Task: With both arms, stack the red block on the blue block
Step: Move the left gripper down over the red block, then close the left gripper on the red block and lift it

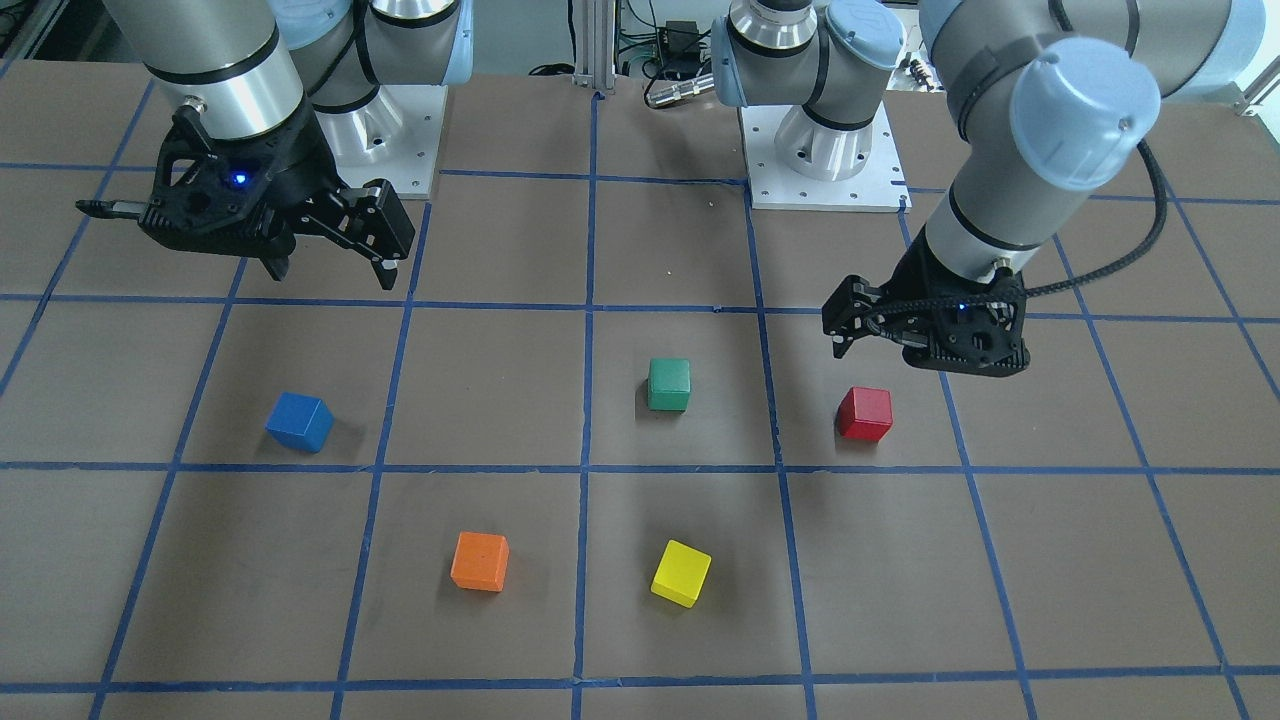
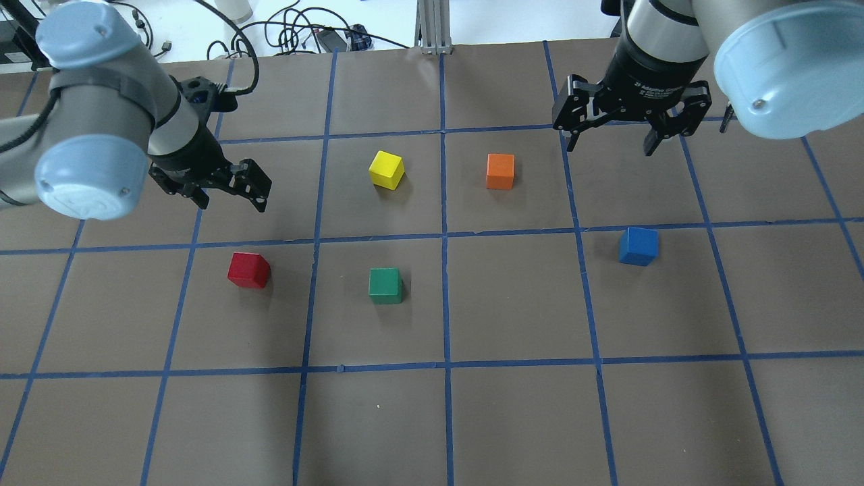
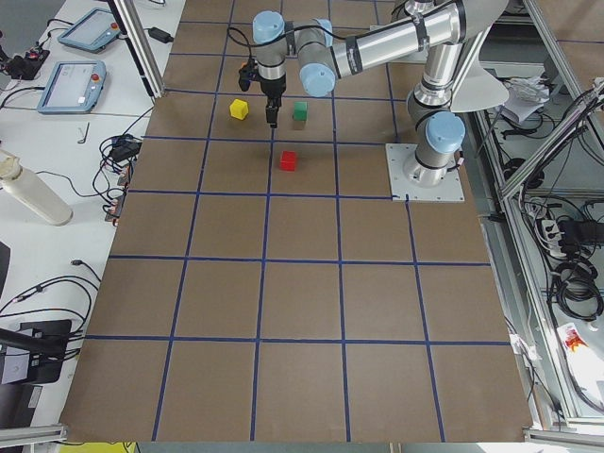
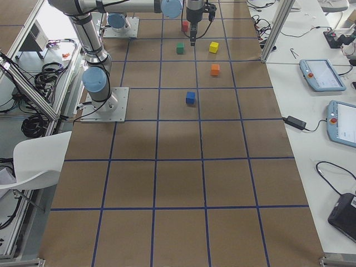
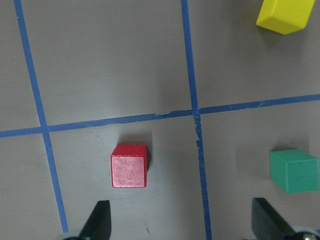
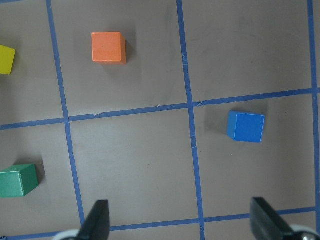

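1 red blk (image 2: 248, 270), 1 blue blk (image 2: 638, 246), 3 other blks (image 2: 385, 285).

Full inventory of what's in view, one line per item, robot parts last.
red block: 1, red, on the table, robot's left side.
blue block: 1, blue, on the table, robot's right side.
green block: 1, green, mid-table, between red and blue.
yellow block: 1, yellow, farther row, just left of centre.
orange block: 1, orange, farther row, just right of centre.
table: 1, brown with a blue tape grid.
teach pendants: 2, grey, on the side bench.
left gripper: 1, black, hovers near the red block, jaws open, empty.
right gripper: 1, black, hovers near the blue block, jaws open, empty.
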You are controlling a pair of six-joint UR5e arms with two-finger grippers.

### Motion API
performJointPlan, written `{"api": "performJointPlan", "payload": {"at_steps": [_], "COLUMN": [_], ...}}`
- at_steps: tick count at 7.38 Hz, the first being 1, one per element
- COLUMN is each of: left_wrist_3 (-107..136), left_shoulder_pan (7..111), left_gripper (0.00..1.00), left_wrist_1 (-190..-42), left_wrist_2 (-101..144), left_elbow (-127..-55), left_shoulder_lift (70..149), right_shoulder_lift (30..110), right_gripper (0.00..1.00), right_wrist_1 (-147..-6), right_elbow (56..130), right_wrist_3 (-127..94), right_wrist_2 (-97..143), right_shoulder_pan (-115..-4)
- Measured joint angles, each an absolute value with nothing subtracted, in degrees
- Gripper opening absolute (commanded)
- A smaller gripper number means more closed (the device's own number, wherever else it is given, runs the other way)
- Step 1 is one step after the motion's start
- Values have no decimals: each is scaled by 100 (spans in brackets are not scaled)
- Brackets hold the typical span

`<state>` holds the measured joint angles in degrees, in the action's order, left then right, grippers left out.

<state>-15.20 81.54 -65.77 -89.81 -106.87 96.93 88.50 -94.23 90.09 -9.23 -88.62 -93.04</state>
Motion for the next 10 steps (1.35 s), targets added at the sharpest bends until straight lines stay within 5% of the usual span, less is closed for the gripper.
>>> {"api": "performJointPlan", "payload": {"at_steps": [3, 8, 9, 10], "left_wrist_3": [-1835, -2097, -2128, -2160], "left_shoulder_pan": [7995, 7973, 7972, 7972], "left_gripper": [100, 94, 49, 14], "left_wrist_1": [-5196, -4837, -4768, -4641], "left_wrist_2": [-9121, -9428, -9436, -9444], "left_elbow": [-11664, -12124, -12198, -12308], "left_shoulder_lift": [9879, 10207, 10266, 10319], "right_shoulder_lift": [8845, 8845, 8840, 8836], "right_gripper": [100, 100, 100, 100], "right_wrist_1": [-9428, -9427, -9423, -9417], "right_elbow": [9009, 9003, 9002, 9002], "right_wrist_3": [-923, -923, -923, -921], "right_wrist_2": [-8854, -8847, -8841, -8839], "right_shoulder_pan": [-9305, -9306, -9306, -9305]}}
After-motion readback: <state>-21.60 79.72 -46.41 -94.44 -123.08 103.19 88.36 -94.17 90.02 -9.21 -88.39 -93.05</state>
